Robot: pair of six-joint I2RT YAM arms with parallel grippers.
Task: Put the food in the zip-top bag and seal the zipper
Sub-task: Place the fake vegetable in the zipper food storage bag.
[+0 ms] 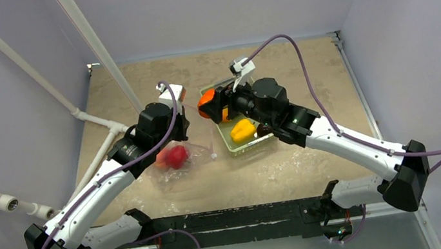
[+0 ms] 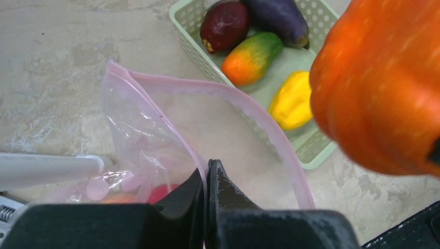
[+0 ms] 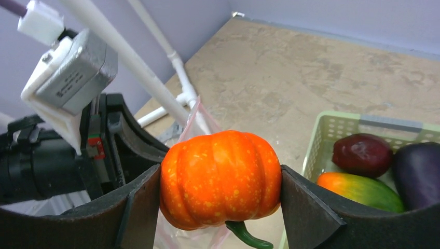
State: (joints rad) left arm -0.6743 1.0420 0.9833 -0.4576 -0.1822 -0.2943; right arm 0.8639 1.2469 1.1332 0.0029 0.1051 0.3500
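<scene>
Right claw (image 3: pixel 220 193) grips orange pumpkin (image 3: pixel 218 171), centred in jaws; left claw (image 2: pixel 207 179) pinches zip-top bag (image 2: pixel 139 136) rim.

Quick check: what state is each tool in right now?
Left tool: closed, pinching the zip-top bag at its mouth edge.
Right tool: closed, holding the orange pumpkin.

The pumpkin (image 3: pixel 220 179) is bright orange flecked yellow, its stem (image 3: pixel 246 238) green. The basket (image 3: pixel 332 127) is pale green, the plum (image 2: pixel 224 25) dark red, the eggplant (image 2: pixel 277 18) purple, the pepper (image 2: pixel 292 100) yellow, and the strip (image 2: pixel 270 127) on the clear bag (image 2: pixel 140 135) pink.
</scene>
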